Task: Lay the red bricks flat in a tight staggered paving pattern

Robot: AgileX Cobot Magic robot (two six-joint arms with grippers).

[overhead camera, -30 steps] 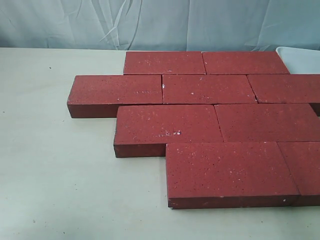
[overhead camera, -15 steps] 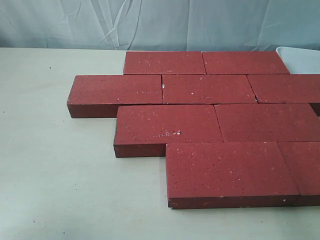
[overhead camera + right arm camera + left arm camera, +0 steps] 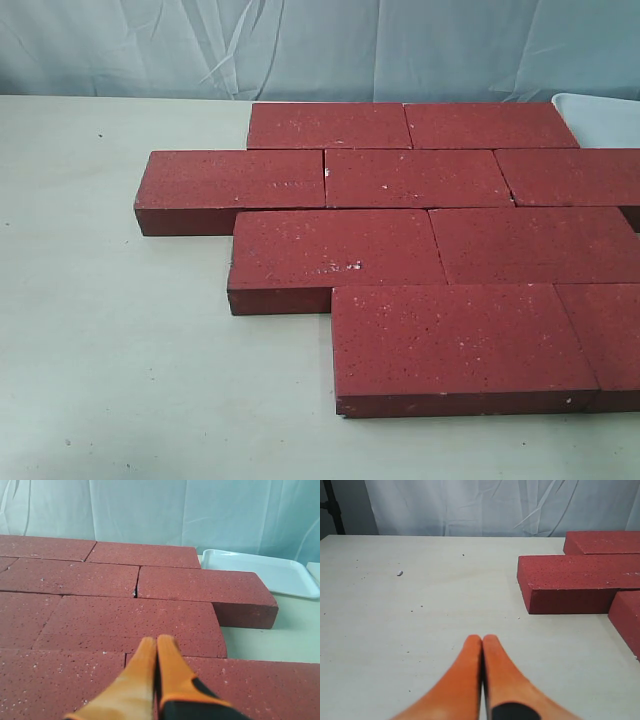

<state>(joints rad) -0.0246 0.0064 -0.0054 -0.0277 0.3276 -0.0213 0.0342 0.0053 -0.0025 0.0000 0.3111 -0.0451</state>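
Note:
Several red bricks (image 3: 420,180) lie flat in four staggered rows on the pale table, edges touching; a thin gap shows between two of them in the right wrist view (image 3: 136,586). Neither gripper appears in the exterior view. My left gripper (image 3: 482,639) is shut and empty over bare table, apart from the nearest red brick (image 3: 575,580). My right gripper (image 3: 157,640) is shut and empty, hovering above the brick rows (image 3: 135,620) without touching them.
A white tray (image 3: 260,572) sits on the table beyond the far end of the bricks, also at the exterior view's right edge (image 3: 600,115). Bare table (image 3: 100,330) stretches left and in front of the bricks. A wrinkled pale cloth backdrop (image 3: 300,45) hangs behind.

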